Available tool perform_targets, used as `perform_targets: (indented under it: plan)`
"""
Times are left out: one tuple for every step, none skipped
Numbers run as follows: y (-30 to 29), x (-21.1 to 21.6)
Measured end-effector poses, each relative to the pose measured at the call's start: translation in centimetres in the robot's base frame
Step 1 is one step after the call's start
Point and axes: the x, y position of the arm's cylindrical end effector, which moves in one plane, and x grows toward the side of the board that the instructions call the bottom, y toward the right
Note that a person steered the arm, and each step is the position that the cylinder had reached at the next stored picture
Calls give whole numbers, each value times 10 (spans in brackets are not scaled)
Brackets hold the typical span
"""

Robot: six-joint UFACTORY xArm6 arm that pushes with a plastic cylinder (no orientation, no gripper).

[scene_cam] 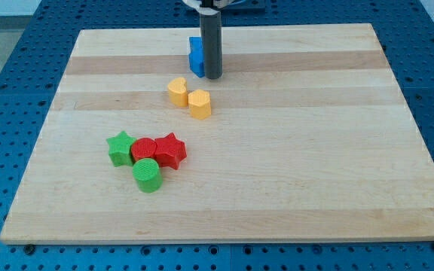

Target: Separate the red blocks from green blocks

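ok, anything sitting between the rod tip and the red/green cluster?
Yes, in the camera view: two yellow blocks lie on the line from my tip down to the red star and its cluster. Bare wood on both sides of them.

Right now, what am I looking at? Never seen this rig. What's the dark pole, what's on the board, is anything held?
The dark pole is a robot arm's rod; my tip slides on the pale wooden board and pushes blocks. Nothing is held. There is one camera view, its mounting unknown. My tip sits against the blue block, on its right in the view. Below lie two yellow blocks. Lower left, a green star, red cylinder, red star and green cylinder are clustered together.
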Motion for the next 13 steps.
perform_targets:
  plan:
    - [8, 14]
    - [38, 68]
    - [53, 124]
    - [33, 165]
    - [9, 145]
    - [-26, 120]
    - [-69, 118]
    - [-97, 118]
    - [-110, 125]
    - [-110, 142]
    - [-110, 153]
    - [-110, 166]
    - [-117, 173]
